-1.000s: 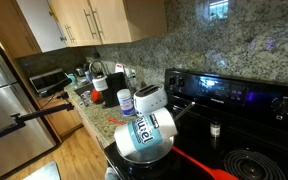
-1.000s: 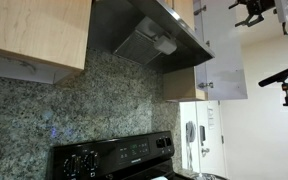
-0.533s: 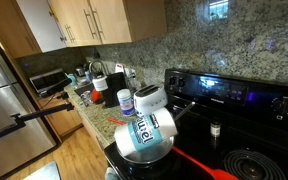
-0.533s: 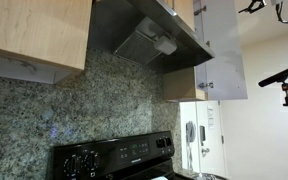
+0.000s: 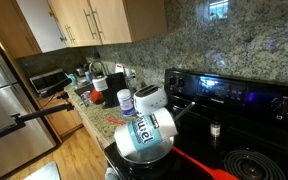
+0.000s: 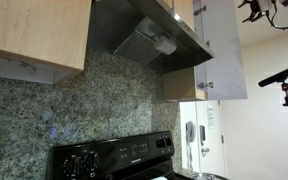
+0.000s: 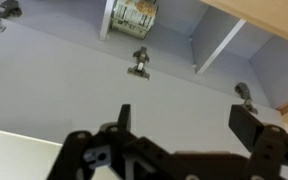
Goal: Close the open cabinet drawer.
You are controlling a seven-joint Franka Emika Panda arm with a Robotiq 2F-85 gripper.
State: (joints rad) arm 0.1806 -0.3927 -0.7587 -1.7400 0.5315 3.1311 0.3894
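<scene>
No drawer shows; the open thing is an upper cabinet door point(image 6: 222, 50), swung out to the right of the range hood with its pale inner face showing. My gripper point(image 6: 254, 8) is at the top edge of an exterior view, just to the right of the door's upper part. In the wrist view the gripper point(image 7: 187, 125) is open and empty, its two dark fingers in front of the pale inner door face point(image 7: 64, 80) with its metal hinges point(image 7: 139, 62). I cannot tell whether a finger touches the door. A packet point(image 7: 134, 15) stands inside the cabinet.
A steel range hood point(image 6: 149, 40) hangs over a black stove point(image 6: 114, 158). In an exterior view a steel pot point(image 5: 144, 140) with a labelled container stands on the stove point(image 5: 234, 100). Bottles and jars crowd the counter point(image 5: 99, 90). A fridge point(image 5: 4, 90) is at the left.
The arm has shifted slightly along the top edge of an exterior view, with less of it showing than a second ago. The cabinet door has not visibly moved.
</scene>
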